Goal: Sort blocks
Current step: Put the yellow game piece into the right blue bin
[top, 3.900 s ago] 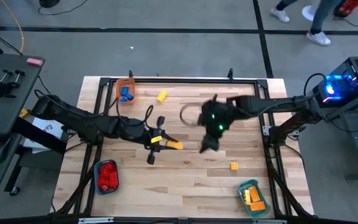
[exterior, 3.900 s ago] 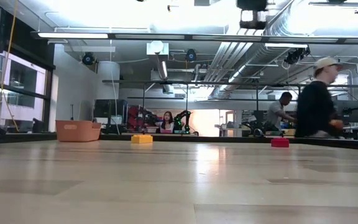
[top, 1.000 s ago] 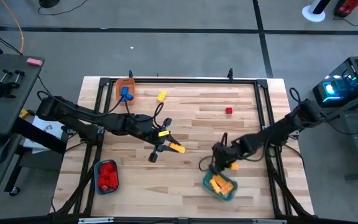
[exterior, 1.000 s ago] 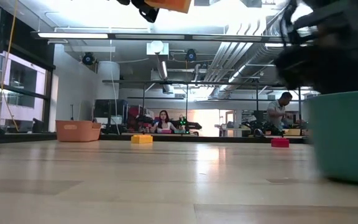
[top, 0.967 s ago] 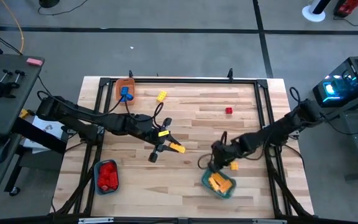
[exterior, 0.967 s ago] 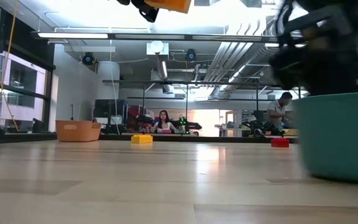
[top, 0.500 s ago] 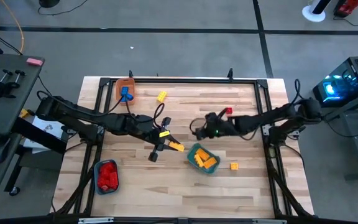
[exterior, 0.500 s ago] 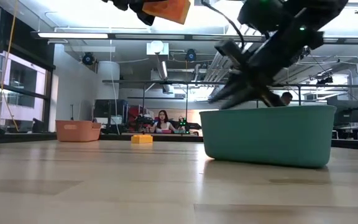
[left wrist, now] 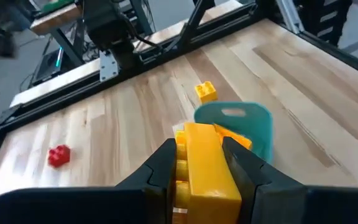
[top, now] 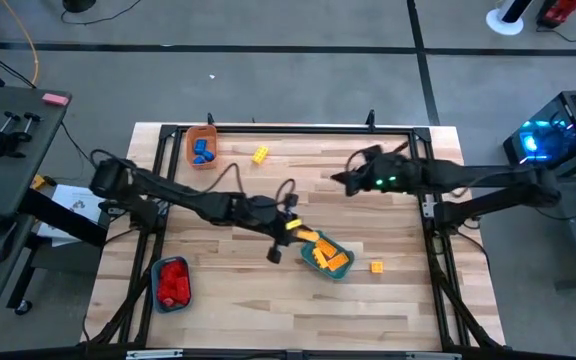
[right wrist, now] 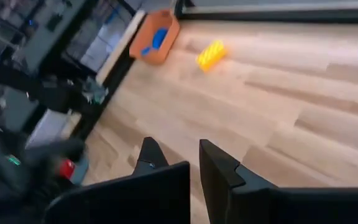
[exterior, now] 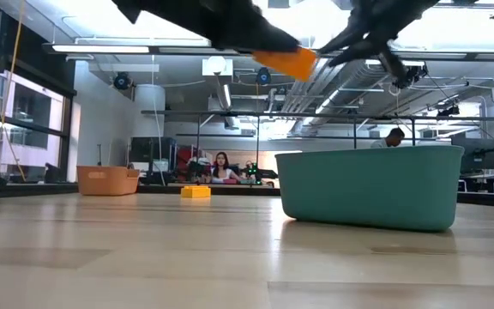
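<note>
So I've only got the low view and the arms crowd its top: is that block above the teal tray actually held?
Observer: Yes. The left wrist view shows the left gripper shut on the orange block.
Operator: Is it over the tray's middle?
Observer: No. From above it hangs over the tray's rim on the left arm's side.
Operator: Anything in the tray?
Observer: Several orange blocks lie in it.
</note>
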